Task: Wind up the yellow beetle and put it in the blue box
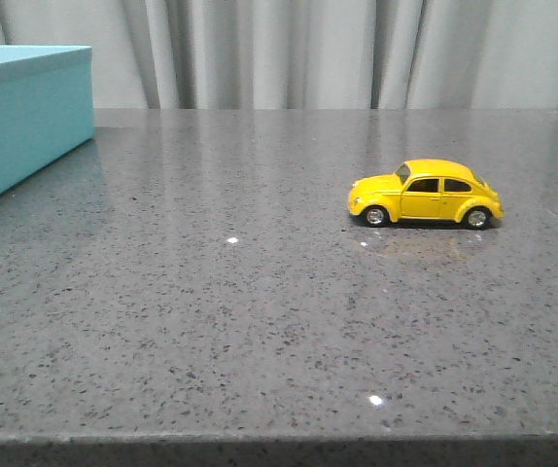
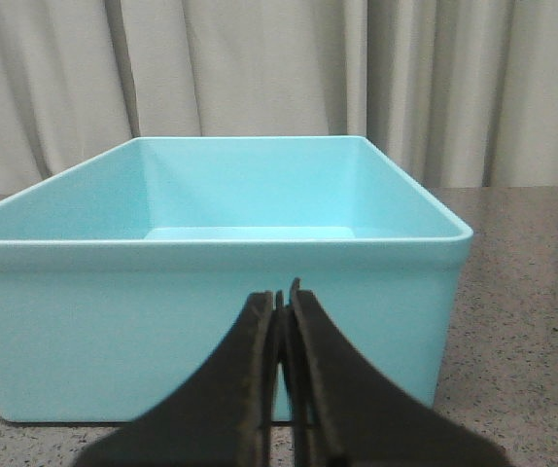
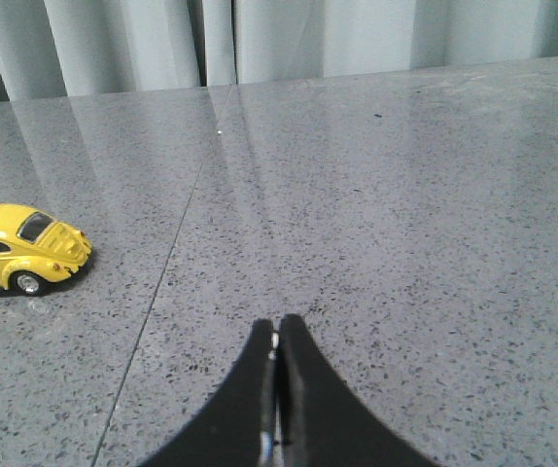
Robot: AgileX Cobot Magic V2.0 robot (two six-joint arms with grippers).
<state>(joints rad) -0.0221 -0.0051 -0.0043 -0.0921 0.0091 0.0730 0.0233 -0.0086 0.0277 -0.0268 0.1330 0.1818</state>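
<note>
So the grey speckled table (image 1: pixel 211 321) carries everything here, with pale curtains (image 1: pixel 308 53) hanging behind it. The blue box (image 1: pixel 21 122) sits at the far left of the table, open at the top, and in the left wrist view its inside looks empty, though the near wall hides the closest strip of floor. The yellow beetle (image 1: pixel 425 193) stands on its four wheels to the right of centre, side-on to the front camera with its nose pointing left toward the box, well apart from it.

Neither arm shows in the front view. The left gripper (image 2: pixel 281 302) is pinched closed on nothing, aimed at the near wall of the box. The right gripper (image 3: pixel 276 336) is likewise clenched and empty, hovering over bare table with the beetle off to one side of its line.

The step in hand, as I judge it, is the right arm's approach to the car. It should open its fingers first, swing over so the car sits between them, and close across the body sides, not the roof, since the glossy rounded shell probably slips. For winding, press the wheels down firmly and draw the car backward in a straight line before lifting.
</note>
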